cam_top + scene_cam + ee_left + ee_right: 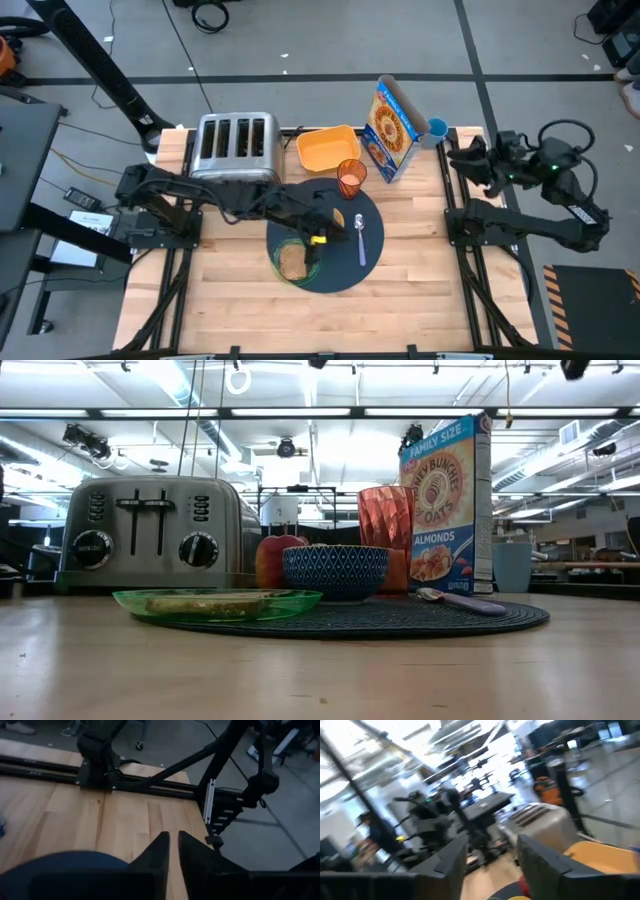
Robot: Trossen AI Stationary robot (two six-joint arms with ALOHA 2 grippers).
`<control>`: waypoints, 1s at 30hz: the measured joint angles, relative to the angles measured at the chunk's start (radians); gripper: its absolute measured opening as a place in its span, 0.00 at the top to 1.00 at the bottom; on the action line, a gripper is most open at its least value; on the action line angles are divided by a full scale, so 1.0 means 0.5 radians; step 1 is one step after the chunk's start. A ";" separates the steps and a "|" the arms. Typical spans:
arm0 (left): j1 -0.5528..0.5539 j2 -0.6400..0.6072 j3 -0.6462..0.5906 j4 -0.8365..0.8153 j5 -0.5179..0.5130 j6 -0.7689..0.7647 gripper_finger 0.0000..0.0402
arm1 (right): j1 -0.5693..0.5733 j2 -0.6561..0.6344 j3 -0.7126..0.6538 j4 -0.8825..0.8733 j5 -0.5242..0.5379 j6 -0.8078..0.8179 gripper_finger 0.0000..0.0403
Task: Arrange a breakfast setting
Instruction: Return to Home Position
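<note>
The round dark mat [345, 262] lies mid-table. On its near left part rests the green plate [293, 262] [215, 603] with the toast [291, 260]. In the low view the patterned bowl [335, 570], the red apple [272, 558] and the amber cup [385, 525] [351, 178] stand on the mat's far part. The spoon [361, 235] [462, 601] lies flat on the mat's right. My left gripper [335, 222] [173, 837] hovers over the mat's middle, pointing toward the table's right edge, shut on nothing. My right gripper [462, 157] [492, 845] is drawn back at the table's right edge, open.
A steel toaster [237, 147] stands at the far left. An orange container [327, 148], a cereal box [393, 128] and a blue cup [437, 128] line the far edge. Bare wood [400, 320] stretches along the near side.
</note>
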 joint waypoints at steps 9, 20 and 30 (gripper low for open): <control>0.047 -0.378 -0.252 0.073 -0.046 0.008 0.99 | 0.000 -0.027 -0.154 0.336 -0.155 0.076 0.77; 0.055 -1.076 -1.219 0.952 -0.089 -0.142 0.99 | 0.032 -0.235 -0.619 1.456 -0.262 0.153 0.97; 0.066 -1.769 -1.517 0.431 -0.164 0.065 0.95 | 0.272 -0.160 -1.198 1.931 0.214 0.306 0.96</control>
